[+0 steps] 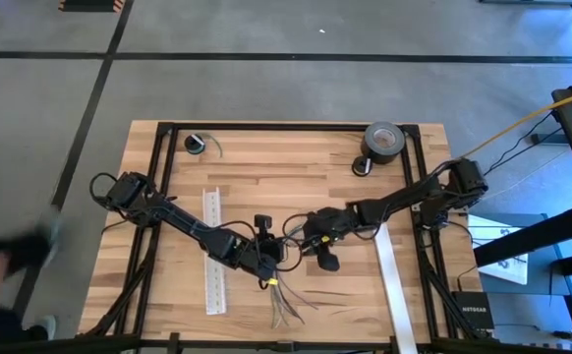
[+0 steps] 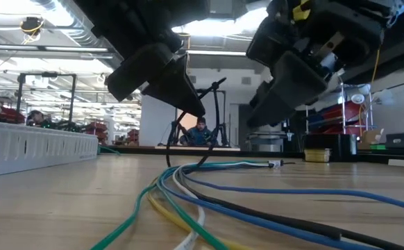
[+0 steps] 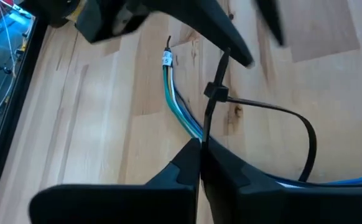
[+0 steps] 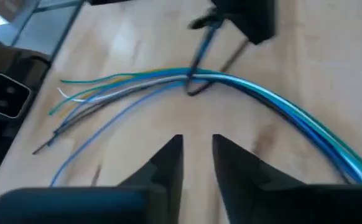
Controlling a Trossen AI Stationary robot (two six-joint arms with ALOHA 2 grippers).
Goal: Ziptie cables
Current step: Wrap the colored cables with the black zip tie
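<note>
The cables (image 1: 284, 305) lie as a loose bundle of blue, green, grey and pale yellow wires on the wooden table, fanning toward its near edge (image 2: 188, 194). A thin black ziptie (image 3: 215, 92) stands over them; its loop (image 3: 310, 140) runs around the bundle (image 4: 193, 84). My left gripper (image 1: 266, 264) is shut on the ziptie (image 3: 201, 142) just above the cables (image 3: 175, 99). My right gripper (image 1: 322, 246) is open (image 4: 196, 149), raised over the table right of the ziptie, with the bundle (image 4: 137, 84) beyond its fingertips. Neither right finger (image 3: 231, 46) touches the ziptie's free end. My left gripper pinches the ziptie's strip (image 3: 204, 127) between its two fingers, a short way from the small head (image 3: 215, 92). The fingers slant down at it from the table's left side. The strip stands up from the fingers, and its loop (image 2: 212, 132) passes around the cables lying on the table.
A long white slotted strip (image 1: 212, 251) lies left of the work spot (image 2: 35, 146); a second white strip (image 1: 394, 285) lies on the right. A grey tape roll (image 1: 384, 140) and a small coil (image 1: 198, 145) sit near the far edge. A person (image 1: 11, 261) is left of the table.
</note>
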